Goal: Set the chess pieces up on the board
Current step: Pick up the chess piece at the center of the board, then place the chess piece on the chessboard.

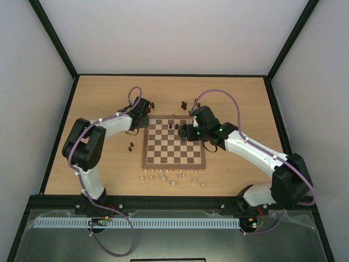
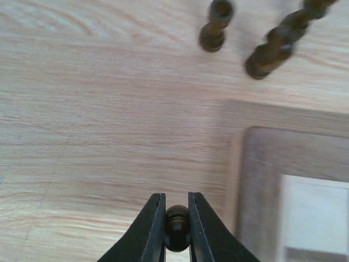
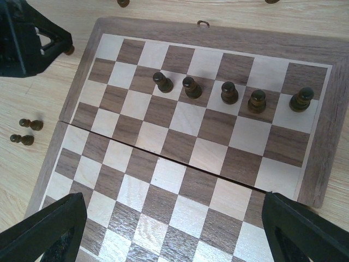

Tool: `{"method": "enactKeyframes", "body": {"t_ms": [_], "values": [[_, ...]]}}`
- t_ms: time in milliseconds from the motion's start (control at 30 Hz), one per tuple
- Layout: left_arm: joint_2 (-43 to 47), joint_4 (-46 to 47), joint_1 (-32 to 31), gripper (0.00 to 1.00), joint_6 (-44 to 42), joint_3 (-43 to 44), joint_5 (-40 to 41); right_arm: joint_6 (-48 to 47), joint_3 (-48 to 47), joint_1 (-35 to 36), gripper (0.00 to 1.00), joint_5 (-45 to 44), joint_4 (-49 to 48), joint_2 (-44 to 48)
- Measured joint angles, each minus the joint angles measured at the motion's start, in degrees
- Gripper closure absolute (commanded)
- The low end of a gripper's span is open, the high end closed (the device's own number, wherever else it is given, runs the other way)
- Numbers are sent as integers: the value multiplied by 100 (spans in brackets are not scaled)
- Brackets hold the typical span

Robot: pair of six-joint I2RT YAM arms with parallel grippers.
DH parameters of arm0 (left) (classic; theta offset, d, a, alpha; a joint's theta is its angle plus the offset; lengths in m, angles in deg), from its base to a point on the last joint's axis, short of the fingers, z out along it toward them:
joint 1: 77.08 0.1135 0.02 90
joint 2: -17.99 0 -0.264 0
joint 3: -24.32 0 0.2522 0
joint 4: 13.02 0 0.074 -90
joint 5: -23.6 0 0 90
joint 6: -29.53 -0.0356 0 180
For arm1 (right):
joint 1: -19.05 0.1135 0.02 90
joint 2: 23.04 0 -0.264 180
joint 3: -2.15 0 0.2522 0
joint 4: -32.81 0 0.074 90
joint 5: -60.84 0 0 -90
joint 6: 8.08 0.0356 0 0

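Beside the far left corner of the board (image 1: 174,166), we see the left arm folded at its elbow, forearm stretched out low over the table (image 1: 109,98), with the left gripper (image 1: 143,111) pointing down. Its wrist camera shows the left gripper (image 2: 176,207) pressed together on the round head of a dark chess piece (image 2: 177,232), which sits above bare wood just outside the board's corner (image 2: 256,180). Two more dark pieces (image 2: 215,27) (image 2: 278,46) lie on the table ahead of it. The right arm reaches from its base in a long diagonal, wrist bent, and the right gripper (image 1: 184,132) hangs above the board's far right part. From its own camera the right gripper (image 3: 172,199) is spread wide, both fingers (image 3: 54,229) well apart and holding nothing. Below it, five dark chess pieces (image 3: 229,92) stand upright in one row on the board (image 3: 322,136), near its far edge. Two loose dark ones (image 3: 27,132) lie on the table left of the board, and pale pieces (image 1: 169,177) are scattered along its near edge.
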Motion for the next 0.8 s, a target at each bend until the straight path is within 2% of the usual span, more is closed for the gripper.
{"method": "enactKeyframes", "body": {"t_ms": [167,500,800], "values": [[258,-275,-389,95,0,343,42,0,0,0,11,-33,0,0],[59,-358,-1268,94,57,962,39,0,0,0,11,-122,2,7],[-431,-439,-1384,93,125,1084,35,0,2,0,11,-118,2,15]]}}
